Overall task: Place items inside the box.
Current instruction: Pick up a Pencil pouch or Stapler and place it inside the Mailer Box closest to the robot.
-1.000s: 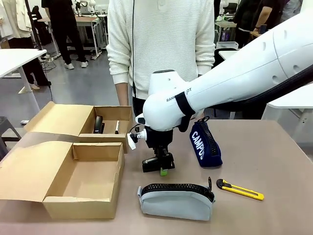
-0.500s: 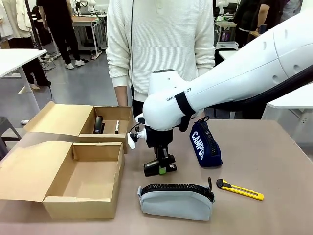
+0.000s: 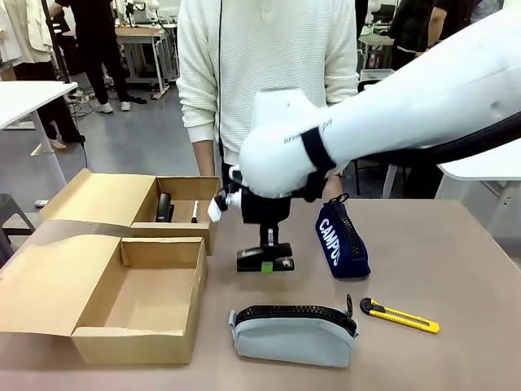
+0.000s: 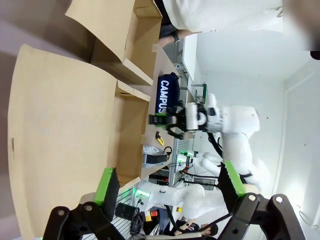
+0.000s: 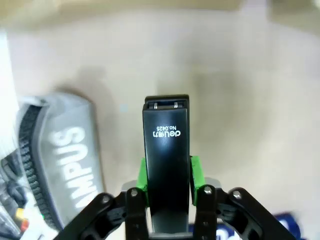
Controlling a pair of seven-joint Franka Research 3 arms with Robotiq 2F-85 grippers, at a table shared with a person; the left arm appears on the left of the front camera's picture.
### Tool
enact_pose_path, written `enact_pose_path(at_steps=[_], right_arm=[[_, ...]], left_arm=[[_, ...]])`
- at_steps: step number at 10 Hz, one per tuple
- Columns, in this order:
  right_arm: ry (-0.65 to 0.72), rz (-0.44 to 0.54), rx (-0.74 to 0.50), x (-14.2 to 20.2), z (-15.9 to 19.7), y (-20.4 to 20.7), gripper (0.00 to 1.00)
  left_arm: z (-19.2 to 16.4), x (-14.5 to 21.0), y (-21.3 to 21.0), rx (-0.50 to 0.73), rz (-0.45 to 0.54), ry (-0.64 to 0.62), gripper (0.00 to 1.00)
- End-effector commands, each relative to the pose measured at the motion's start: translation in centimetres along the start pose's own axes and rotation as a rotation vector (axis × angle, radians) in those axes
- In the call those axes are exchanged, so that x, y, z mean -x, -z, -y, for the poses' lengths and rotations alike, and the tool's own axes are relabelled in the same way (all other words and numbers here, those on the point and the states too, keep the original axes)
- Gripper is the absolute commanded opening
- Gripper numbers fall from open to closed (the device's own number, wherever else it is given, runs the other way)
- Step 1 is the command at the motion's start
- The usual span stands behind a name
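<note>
My right gripper point(image 3: 265, 259) is shut on the black stapler point(image 3: 265, 261), holding it level just above the table's middle, right of the cardboard box point(image 3: 138, 326). In the right wrist view the stapler point(image 5: 166, 145) sits between the green pads point(image 5: 142, 176). Beside it stands the navy "CAMPUS" pouch point(image 3: 340, 240). The pale grey pouch point(image 3: 293, 334) lies near the front edge, with the yellow utility knife point(image 3: 399, 316) to its right. A dark item point(image 3: 164, 206) and a thin pen-like item point(image 3: 195, 212) lie in the box's far compartment. My left gripper point(image 4: 169, 182) is open off to the side of the box.
A person in a white sweater point(image 3: 269, 73) stands at the far side of the table, close behind the stapler. The box's near compartment point(image 3: 146, 297) holds nothing. Its wide flaps spread out to the left.
The right gripper has risen with the stapler, which has left the table and turned level. The pouches, the knife and the box have stayed put.
</note>
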State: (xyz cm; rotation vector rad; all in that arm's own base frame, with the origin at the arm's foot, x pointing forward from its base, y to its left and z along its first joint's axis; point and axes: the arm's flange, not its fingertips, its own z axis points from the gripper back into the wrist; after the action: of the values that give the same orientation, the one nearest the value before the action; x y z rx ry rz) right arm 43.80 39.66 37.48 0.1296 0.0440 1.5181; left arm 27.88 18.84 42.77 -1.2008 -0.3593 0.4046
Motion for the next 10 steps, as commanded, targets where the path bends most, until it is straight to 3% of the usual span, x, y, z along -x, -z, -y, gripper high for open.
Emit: enact_pose_path(at_steps=[1,3,5,6,7,8,9,10], right_arm=[[0.228,0.043,-0.043,2.2,-5.8,-6.5,0.00],[0.225,0.071,-0.028,2.6,-12.3,-9.3,0.00],[0.259,-0.047,-0.135,2.8,-17.2,-8.7,0.00],[0.269,-0.092,-0.096,3.8,-17.8,-8.6,0.00],[0.219,0.006,-0.080,2.4,-15.8,-10.3,0.00],[0.219,0.006,-0.080,2.4,-15.8,-10.3,0.00],[0.229,-0.051,-0.100,3.0,-18.1,-9.1,0.37],[0.258,-0.028,-0.134,0.4,-18.6,-8.9,0.37]], left_arm=[[0.0,0.3,0.0,0.017,-0.001,0.019,1.00],[0.0,0.3,0.0,0.017,-0.001,0.019,1.00],[0.0,0.3,0.0,0.017,-0.001,0.019,1.00],[0.0,0.3,0.0,0.017,-0.001,0.019,1.00],[0.0,0.3,0.0,0.017,-0.001,0.019,1.00],[0.0,0.3,0.0,0.017,-0.001,0.019,1.00],[0.0,0.3,0.0,0.017,-0.001,0.019,1.00],[0.0,0.3,0.0,0.017,-0.001,0.019,1.00]])
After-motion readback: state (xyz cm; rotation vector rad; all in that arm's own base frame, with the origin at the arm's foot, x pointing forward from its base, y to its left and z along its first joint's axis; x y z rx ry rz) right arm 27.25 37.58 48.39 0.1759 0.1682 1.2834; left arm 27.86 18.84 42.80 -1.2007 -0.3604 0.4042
